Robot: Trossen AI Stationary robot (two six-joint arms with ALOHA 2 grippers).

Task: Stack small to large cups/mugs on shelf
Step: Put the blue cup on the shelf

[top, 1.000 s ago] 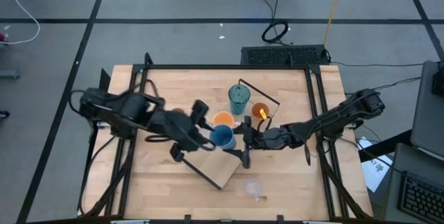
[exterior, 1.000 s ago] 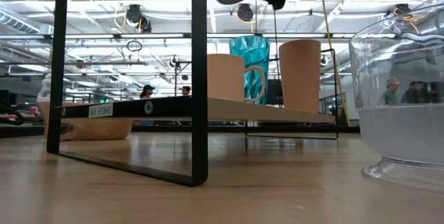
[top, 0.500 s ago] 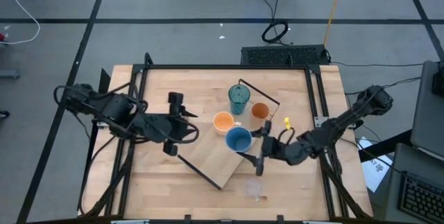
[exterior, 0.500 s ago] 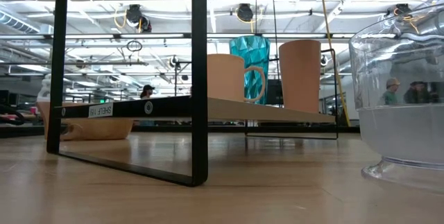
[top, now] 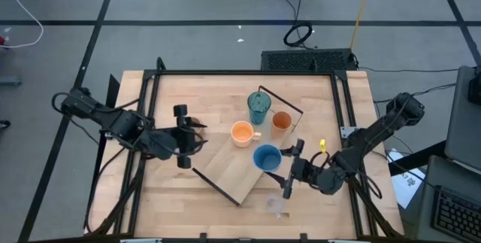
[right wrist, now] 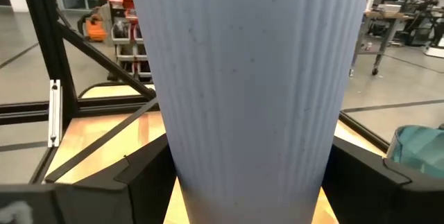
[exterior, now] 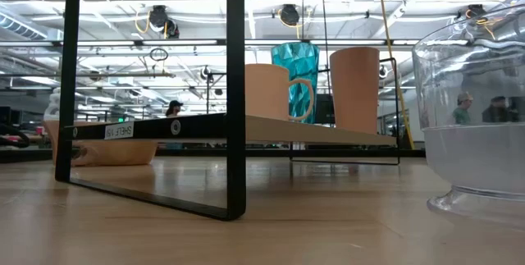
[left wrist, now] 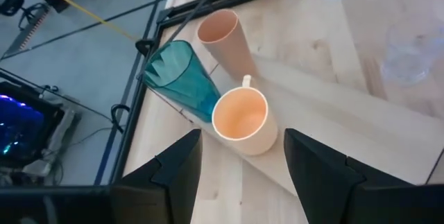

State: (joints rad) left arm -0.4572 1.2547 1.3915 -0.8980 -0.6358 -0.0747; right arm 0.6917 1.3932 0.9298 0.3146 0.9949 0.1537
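The right gripper (top: 291, 169) is closing its two dark fingers (right wrist: 142, 175) on either side of a small blue ribbed plastic cup (top: 267, 156), gripping it by the walls; in the right wrist view the cup body is filling the whole space between the fingers. The cup is being held upright, mouth upward, in the air well above the edge of the long light-wood shelf board (top: 225, 169) on the side facing the right arm. The left gripper (top: 183, 135) is hovering over the bare tabletop just beside the opposite long edge of the shelf, its fingers (left wrist: 177, 172) standing apart with nothing between them. From the left wrist view this gripper is looking down on a tan handled mug (left wrist: 243, 120), which is standing upright on the shelf. Just beyond the mug, a tall teal translucent tumbler (top: 258, 106) is standing near the far end of the board, and an orange plastic cup (top: 281, 121) is standing just beside the tumbler, toward the right arm. The mug, tumbler and orange cup are standing close together but apart from one another. A small clear plastic cup (top: 276, 204) is resting on the wooden table (top: 188, 92) off the shelf, near the front edge and close to the right gripper. Thin black metal rails (exterior: 236, 93) are bounding the ends of the shelf.
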